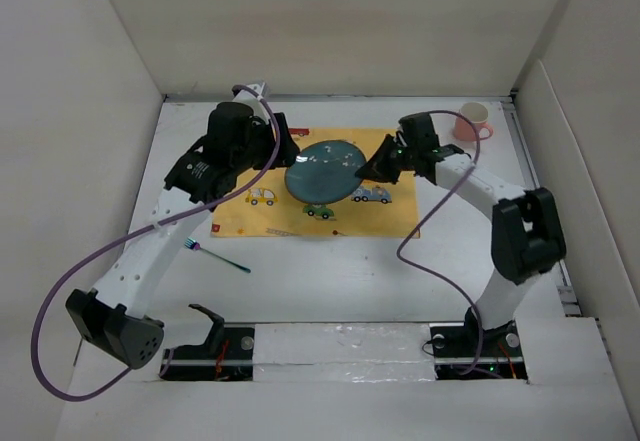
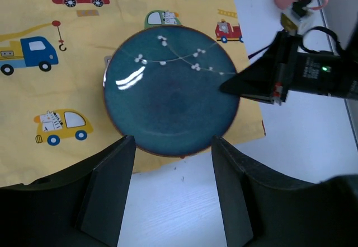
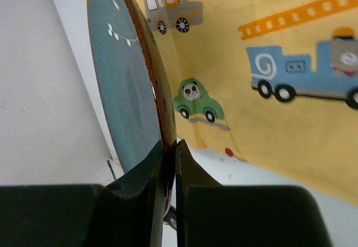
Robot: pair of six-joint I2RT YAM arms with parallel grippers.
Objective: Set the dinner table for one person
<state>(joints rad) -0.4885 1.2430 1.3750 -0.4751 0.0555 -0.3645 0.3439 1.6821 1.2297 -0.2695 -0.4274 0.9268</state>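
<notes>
**Right hand grips blue plate (image 1: 322,169) as left hand (image 2: 170,146) waits open**

The left hand hovers above the white tabletop (image 1: 330,281) with its fingers spread apart. The plate's near rim lies just ahead of it, between the two fingers. The round plate is held above the yellow car-print mat (image 1: 385,216), toward the far middle of the tabletop. The right hand (image 3: 169,146) is clamped on the plate's right rim, so it is the only one in contact. The plate is raised, not resting flat. Any next shift likely falls to the right arm.
</notes>
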